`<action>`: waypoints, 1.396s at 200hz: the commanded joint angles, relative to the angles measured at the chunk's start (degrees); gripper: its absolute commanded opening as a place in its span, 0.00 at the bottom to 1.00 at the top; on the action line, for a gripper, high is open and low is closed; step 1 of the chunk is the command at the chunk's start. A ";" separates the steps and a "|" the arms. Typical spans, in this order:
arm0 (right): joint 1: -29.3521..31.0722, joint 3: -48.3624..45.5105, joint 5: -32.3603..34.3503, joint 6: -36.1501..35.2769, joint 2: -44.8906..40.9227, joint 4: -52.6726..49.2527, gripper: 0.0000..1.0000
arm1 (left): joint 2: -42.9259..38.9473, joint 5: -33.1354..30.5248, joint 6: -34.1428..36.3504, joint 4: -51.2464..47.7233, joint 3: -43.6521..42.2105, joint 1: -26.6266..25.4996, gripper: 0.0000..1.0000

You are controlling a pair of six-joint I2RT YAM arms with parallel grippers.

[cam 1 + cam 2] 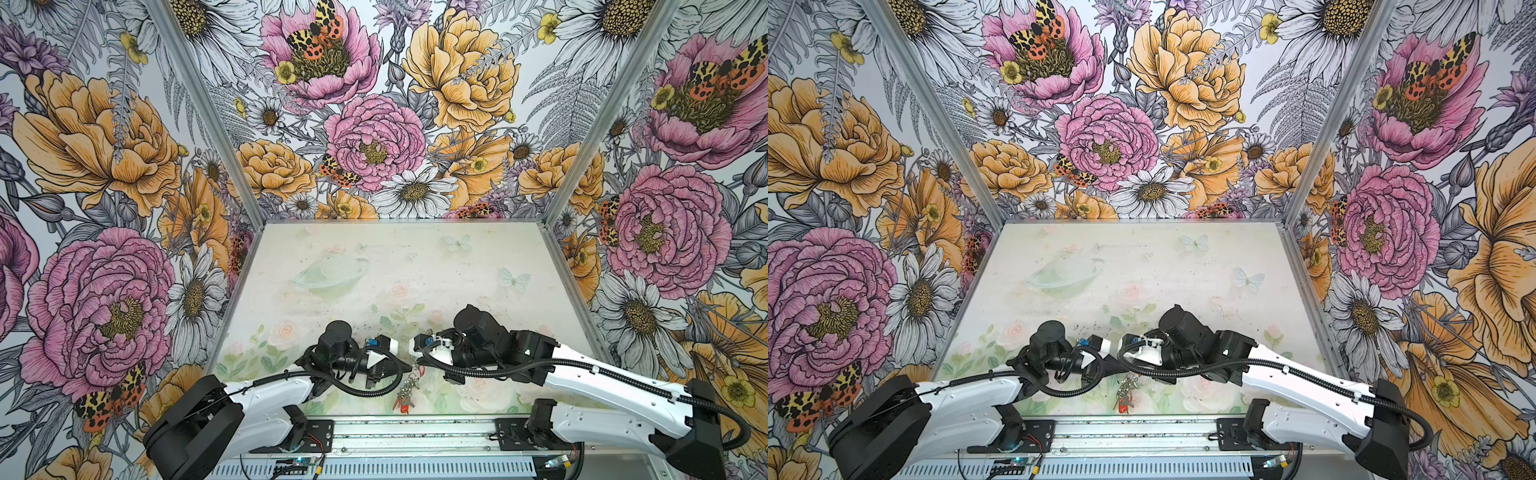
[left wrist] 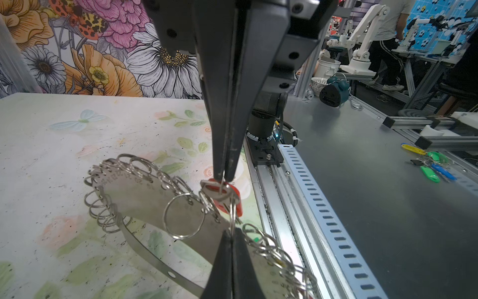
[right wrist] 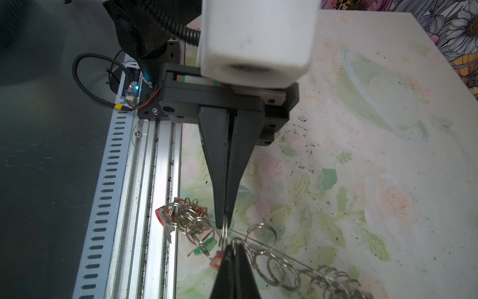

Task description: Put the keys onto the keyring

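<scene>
Both sets of jaws are pressing fully shut, tip to tip, on one thin silver wire ring (image 2: 233, 216). The left gripper (image 2: 232, 239) is pinching it from one side and the right gripper (image 2: 226, 178) from the other. A dark metal key (image 2: 216, 192) with a red plastic tag (image 2: 237, 205) is hanging just beside that ring.

The ring is sitting on the edge of the keyring (image 2: 144, 199), near the middle of the tabletop's (image 1: 415, 257) front edge. In both top views the two white forearms are reaching in from the front corners. Their black wrists are bending inward until the tapered black fingers are meeting.

The left wrist view is showing the keyring's broad face. It is a flat, dull grey metal crescent with stamped numbers, a small hole and a fringe of looped silver wire. The right wrist view is showing that band only edge-on, as a thin line. It is also showing a tangle of rings and other keys (image 3: 186, 218) with red and green tags, lying by the aluminium rail. Whether the band is touching the pale, flower-printed tabletop cannot be told.
</scene>
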 commanded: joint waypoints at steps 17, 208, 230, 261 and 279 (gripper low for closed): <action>-0.06 -1.04 0.26 -0.81 -2.21 1.32 0.00 | 0.06 3.65 -1.60 5.08 0.21 0.56 0.00; 1.22 -2.00 -3.23 -1.98 -2.56 2.28 0.00 | 1.07 3.59 -2.12 5.44 0.49 0.76 0.00; 1.27 -1.96 -3.07 -2.01 -2.36 2.49 0.00 | 1.13 3.78 -2.21 5.49 0.48 0.76 0.00; 1.28 -2.09 -1.97 -2.22 -2.23 2.68 0.00 | 1.16 4.33 -2.32 5.65 0.48 0.69 0.00; 1.30 -2.27 -0.83 -2.29 -3.08 2.73 0.00 | 1.15 4.56 -2.39 5.69 0.52 0.68 0.00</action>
